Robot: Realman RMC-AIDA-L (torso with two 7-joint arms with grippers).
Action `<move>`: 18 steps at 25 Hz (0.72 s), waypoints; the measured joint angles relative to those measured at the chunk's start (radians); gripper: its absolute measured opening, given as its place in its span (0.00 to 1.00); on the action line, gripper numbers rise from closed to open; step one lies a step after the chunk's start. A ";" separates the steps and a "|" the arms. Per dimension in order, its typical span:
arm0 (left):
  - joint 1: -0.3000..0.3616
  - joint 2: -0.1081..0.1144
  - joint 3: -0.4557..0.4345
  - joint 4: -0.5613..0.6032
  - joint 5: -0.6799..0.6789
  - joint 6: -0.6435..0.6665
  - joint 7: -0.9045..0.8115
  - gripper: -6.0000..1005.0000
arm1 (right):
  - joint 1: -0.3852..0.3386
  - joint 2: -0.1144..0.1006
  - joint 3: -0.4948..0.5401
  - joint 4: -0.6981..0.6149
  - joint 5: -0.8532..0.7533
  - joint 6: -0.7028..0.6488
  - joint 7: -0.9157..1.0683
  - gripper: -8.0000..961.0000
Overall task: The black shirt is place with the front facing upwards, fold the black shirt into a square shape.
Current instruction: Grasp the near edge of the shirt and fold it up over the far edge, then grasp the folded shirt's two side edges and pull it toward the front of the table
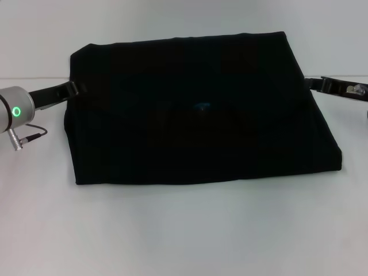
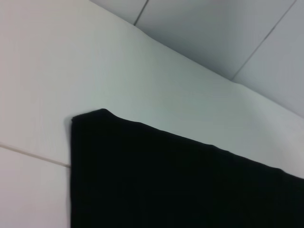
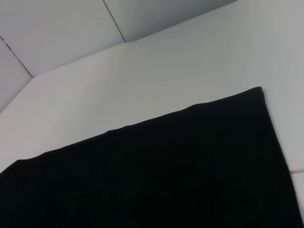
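Flanking the black shirt, both grippers show only overhead, jaws indiscernible

White table, black shirt flat atop.

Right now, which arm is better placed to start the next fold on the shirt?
Left, marginally. The left gripper sits at the black shirt's far-left edge, hovering above the cloth. The right gripper is level with it, at the opposite edge. Nearly symmetric, so both could go.
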 joint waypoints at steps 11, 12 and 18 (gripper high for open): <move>0.048 0.024 0.003 -0.007 -0.009 0.069 -0.009 0.33 | -0.110 -0.011 0.008 -0.028 0.255 -0.171 -0.217 0.61; 0.054 0.034 0.003 -0.006 -0.014 0.109 -0.007 0.38 | -0.125 -0.014 0.008 -0.029 0.284 -0.220 -0.261 0.66; 0.113 0.138 0.009 0.002 -0.032 0.510 0.017 0.62 | -0.214 -0.019 -0.001 -0.043 0.329 -0.556 -0.559 0.82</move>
